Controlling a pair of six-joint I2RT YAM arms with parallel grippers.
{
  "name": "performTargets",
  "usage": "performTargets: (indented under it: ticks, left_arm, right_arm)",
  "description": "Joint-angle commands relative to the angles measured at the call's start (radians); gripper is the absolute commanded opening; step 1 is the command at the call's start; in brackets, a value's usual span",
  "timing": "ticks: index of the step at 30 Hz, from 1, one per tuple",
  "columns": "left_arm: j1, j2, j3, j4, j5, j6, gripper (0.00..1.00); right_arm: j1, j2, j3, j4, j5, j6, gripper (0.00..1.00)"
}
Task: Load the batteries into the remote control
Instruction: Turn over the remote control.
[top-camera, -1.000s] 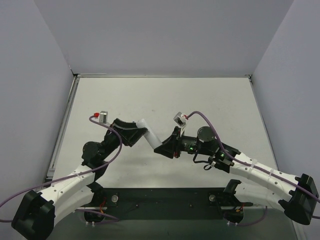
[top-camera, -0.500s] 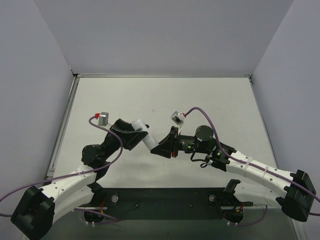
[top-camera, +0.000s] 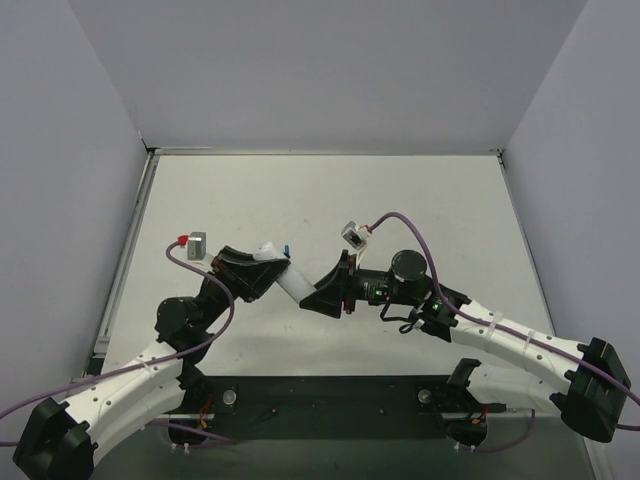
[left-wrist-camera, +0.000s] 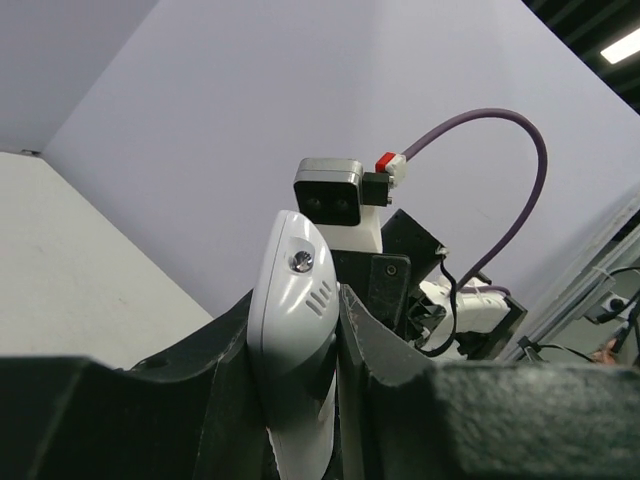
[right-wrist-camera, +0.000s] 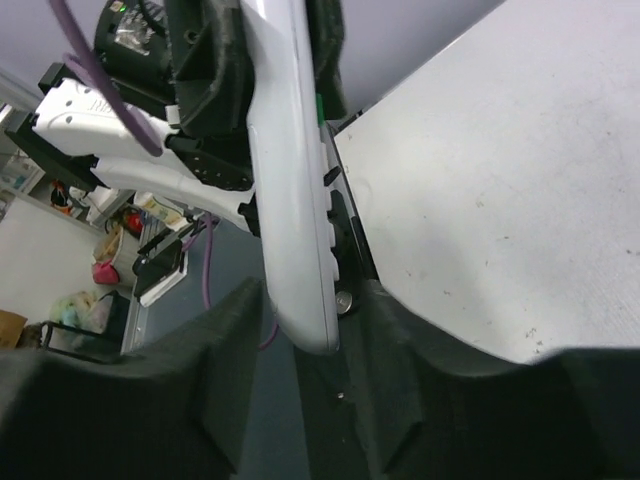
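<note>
The remote control is a white oblong held in the air between the two arms. My left gripper is shut on its far end, and in the left wrist view its black fingers press both sides of the remote control. My right gripper stands open around the near end. In the right wrist view the remote control hangs between the fingers with a gap on each side. A tiny blue sliver shows by the remote's far end. I cannot tell whether it is one of the batteries.
The white tabletop lies under both arms, with grey walls on three sides. The right arm's wrist camera and its purple cable sit close behind the remote. A dark base strip runs along the near edge.
My left gripper has closed on the remote's far end and the right gripper has loosened its hold on the near end. Both arms and the remote shifted slightly left.
</note>
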Motion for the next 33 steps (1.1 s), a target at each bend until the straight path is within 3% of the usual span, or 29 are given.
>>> performTargets:
  ticks: [1,4,8,15,19,23,27,33]
  left_arm:
    - [-0.05,-0.082,0.008,-0.152,-0.122,0.13,0.0]
    - [-0.126,-0.103,0.023,-0.257,-0.208,0.202,0.0]
    - [-0.183,-0.079,0.015,-0.246,-0.282,0.234,0.0]
    - [-0.205,-0.008,-0.008,-0.154,-0.328,0.177,0.0]
    - [-0.206,0.001,-0.017,-0.157,-0.369,0.139,0.0]
    - [-0.206,-0.046,0.023,-0.333,-0.414,0.119,0.0]
    - [-0.203,-0.079,0.063,-0.523,-0.436,0.111,0.0]
    - [-0.202,-0.06,0.169,-0.737,-0.399,0.105,0.0]
  right_arm:
    - [-0.003,-0.005,0.017,-0.004,0.067,-0.019,0.48]
    - [0.003,-0.005,0.029,-0.018,0.125,-0.018,0.59]
    - [0.009,0.016,0.057,-0.015,0.18,-0.002,0.63]
    - [0.012,0.07,0.061,0.034,0.208,0.045,0.59]
    - [0.01,0.05,0.061,-0.028,0.214,0.006,0.59]
    - [0.009,-0.026,0.101,-0.215,0.254,-0.157,0.59]
    - [0.021,-0.086,0.198,-0.519,0.263,-0.449,0.65]
    - [0.084,-0.089,0.281,-0.719,0.273,-0.79,0.75]
